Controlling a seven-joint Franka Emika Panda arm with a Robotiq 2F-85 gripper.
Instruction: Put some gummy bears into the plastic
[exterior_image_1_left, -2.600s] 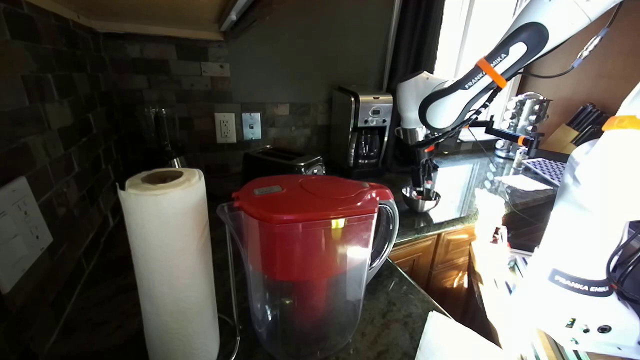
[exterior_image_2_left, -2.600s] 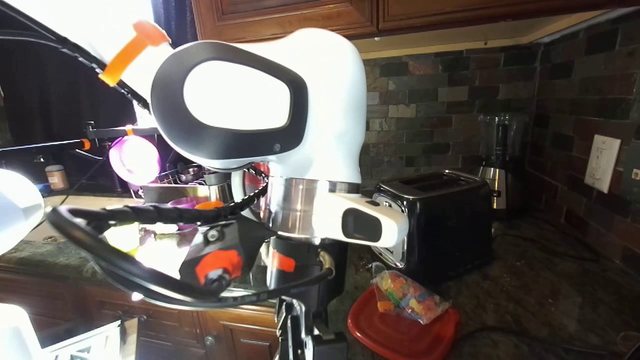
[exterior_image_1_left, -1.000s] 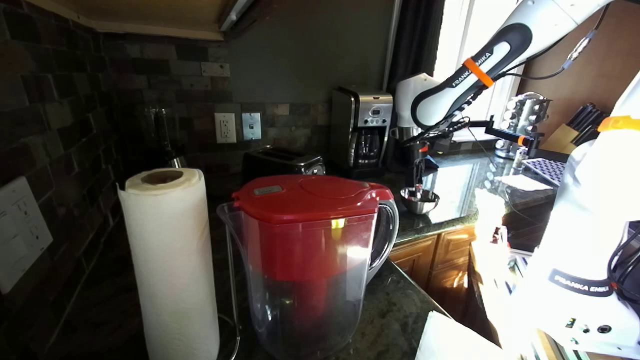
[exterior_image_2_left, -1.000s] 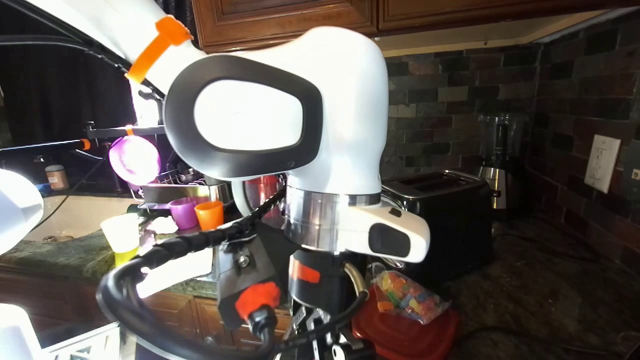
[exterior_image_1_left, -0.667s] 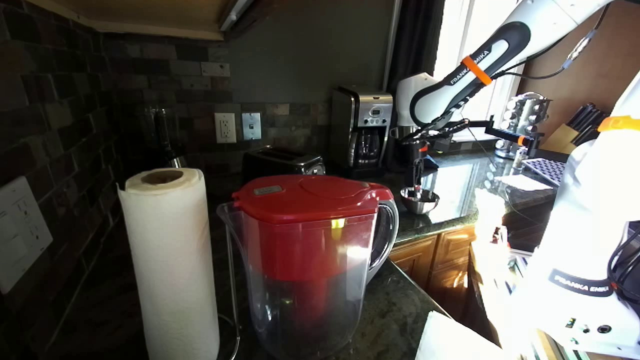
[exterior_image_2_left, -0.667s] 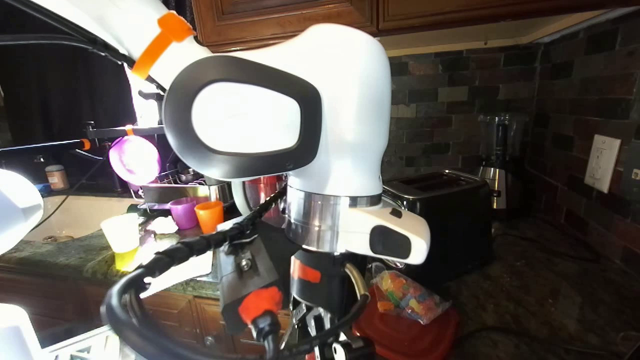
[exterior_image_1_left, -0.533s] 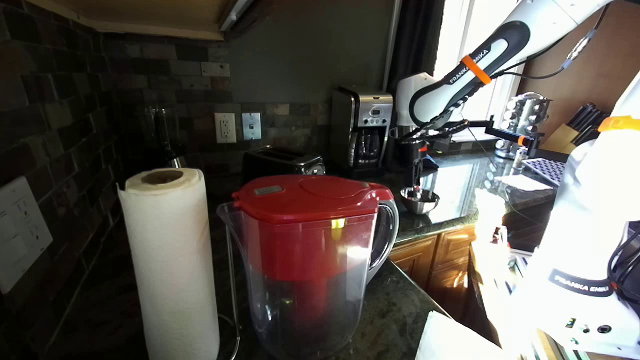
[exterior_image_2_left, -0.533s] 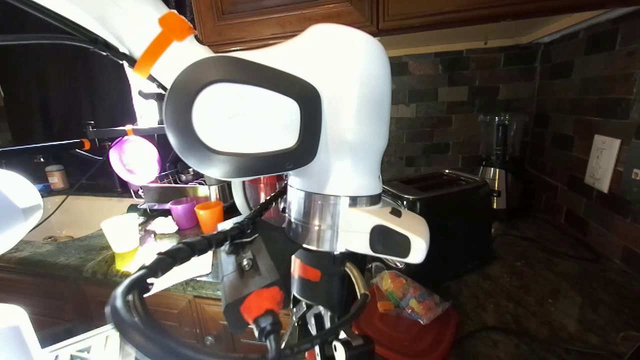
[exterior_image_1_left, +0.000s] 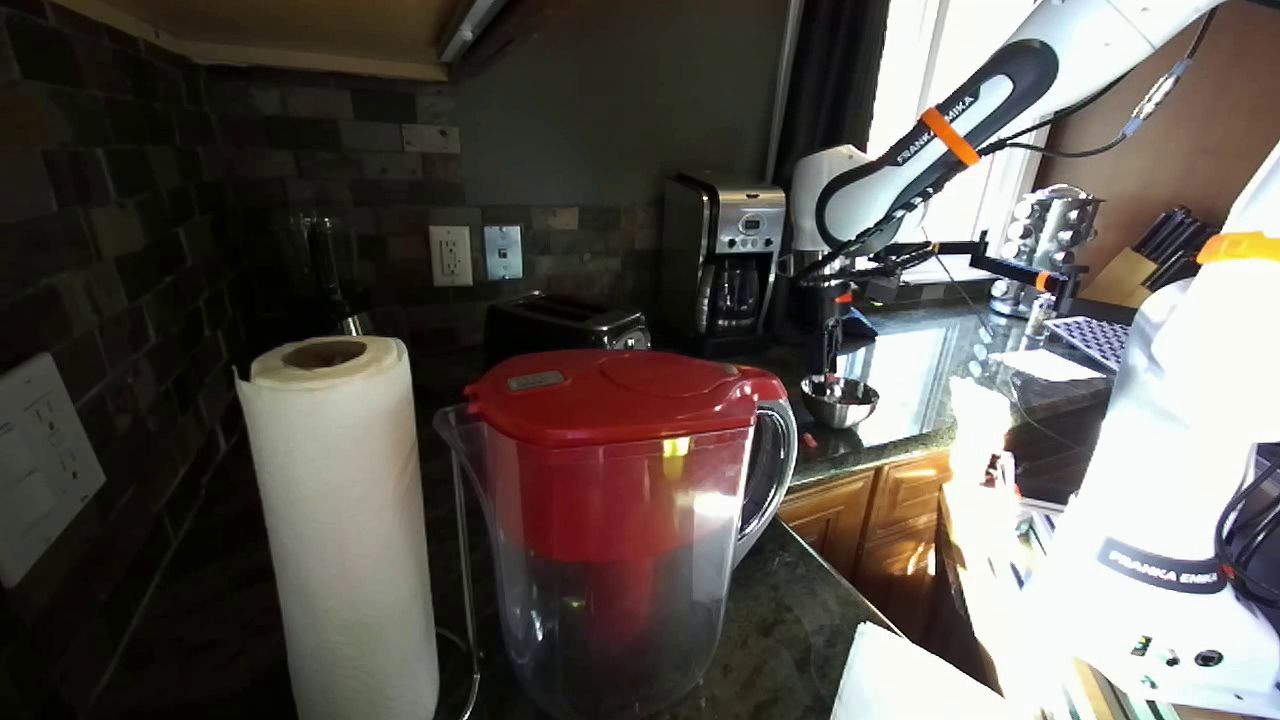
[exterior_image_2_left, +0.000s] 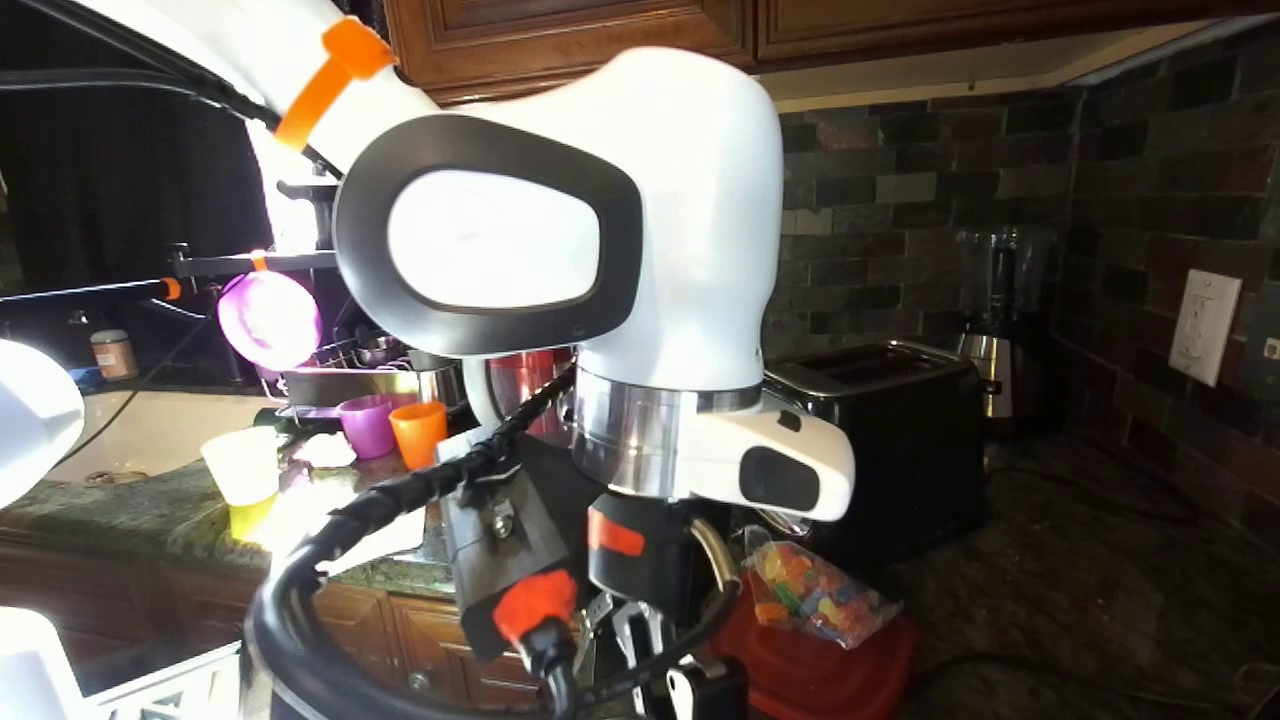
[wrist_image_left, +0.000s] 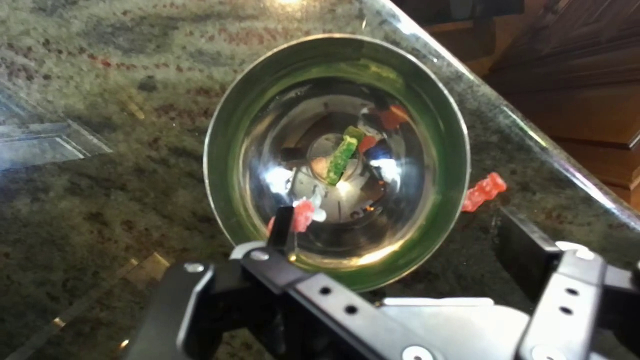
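The Franka Emika Panda arm (exterior_image_2_left: 690, 220) is glossy white. Above its silver wrist collar (exterior_image_2_left: 630, 440), a charcoal oval (exterior_image_2_left: 362, 240) frames a white panel (exterior_image_2_left: 493, 238); below the collar, a black housing (exterior_image_2_left: 645, 580) bears red tape (exterior_image_2_left: 614, 533); beside it loops a spiral-wrapped black cable (exterior_image_2_left: 400, 492). Orange straps (exterior_image_1_left: 950, 137) cross the arm. The base (exterior_image_1_left: 1130, 640) wears a dark band (exterior_image_1_left: 1160, 566) reading FRANKA EMIKA. The fingers (wrist_image_left: 565, 300) have grey links (wrist_image_left: 372, 325), bright screw heads (wrist_image_left: 194, 268) and black tips (wrist_image_left: 530, 250).

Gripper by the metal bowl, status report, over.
Gripper open. Green gummy inside metal bowl. Red gummy bear loose on counter, beside bowl. Possible snag: another red gummy near fingertip, contact unclear.
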